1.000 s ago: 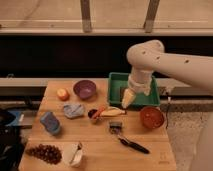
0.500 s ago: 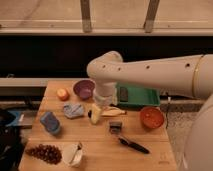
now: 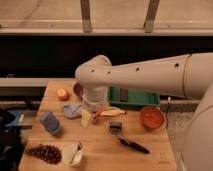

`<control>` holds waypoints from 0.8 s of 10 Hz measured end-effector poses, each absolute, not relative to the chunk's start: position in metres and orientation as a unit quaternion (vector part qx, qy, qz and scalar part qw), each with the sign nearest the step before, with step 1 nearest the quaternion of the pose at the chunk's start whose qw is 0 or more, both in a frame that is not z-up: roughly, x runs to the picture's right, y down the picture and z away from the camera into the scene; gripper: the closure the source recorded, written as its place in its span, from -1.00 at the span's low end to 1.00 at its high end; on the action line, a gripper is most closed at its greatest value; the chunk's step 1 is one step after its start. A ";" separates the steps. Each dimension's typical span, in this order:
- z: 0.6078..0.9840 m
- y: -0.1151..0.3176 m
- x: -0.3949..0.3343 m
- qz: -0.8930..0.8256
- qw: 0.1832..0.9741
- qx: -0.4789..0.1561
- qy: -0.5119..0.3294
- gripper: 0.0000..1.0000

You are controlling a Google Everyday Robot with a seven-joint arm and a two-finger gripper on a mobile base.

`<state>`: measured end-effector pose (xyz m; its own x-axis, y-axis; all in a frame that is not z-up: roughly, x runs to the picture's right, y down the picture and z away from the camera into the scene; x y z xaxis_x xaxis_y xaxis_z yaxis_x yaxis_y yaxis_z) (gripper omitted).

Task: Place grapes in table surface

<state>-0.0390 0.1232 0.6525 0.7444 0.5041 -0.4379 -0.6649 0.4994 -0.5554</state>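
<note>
The grapes, a dark reddish-purple bunch, lie on the front left corner of the wooden table surface. My big white arm reaches in from the right across the middle of the table. My gripper hangs well above the table's centre, just left of a banana. It is well behind and to the right of the grapes and not touching them.
An orange fruit and a purple bowl, partly hidden by the arm, sit at the back left. A green tray is at the back, with an orange bowl to the right. Nearer me are a blue object, a white cup and a black tool.
The arm has swung left from over the green tray to the table's centre, and the gripper has come lower and nearer the left half. The grapes have not moved.
</note>
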 end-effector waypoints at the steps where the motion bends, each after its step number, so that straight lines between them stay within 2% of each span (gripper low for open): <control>1: 0.652 0.123 -0.039 0.340 0.859 -0.367 0.110 -0.60; 6: 0.652 0.121 -0.039 0.341 0.860 -0.363 0.109 -0.60; 8: 0.653 0.102 -0.053 0.330 0.871 -0.350 0.095 -0.60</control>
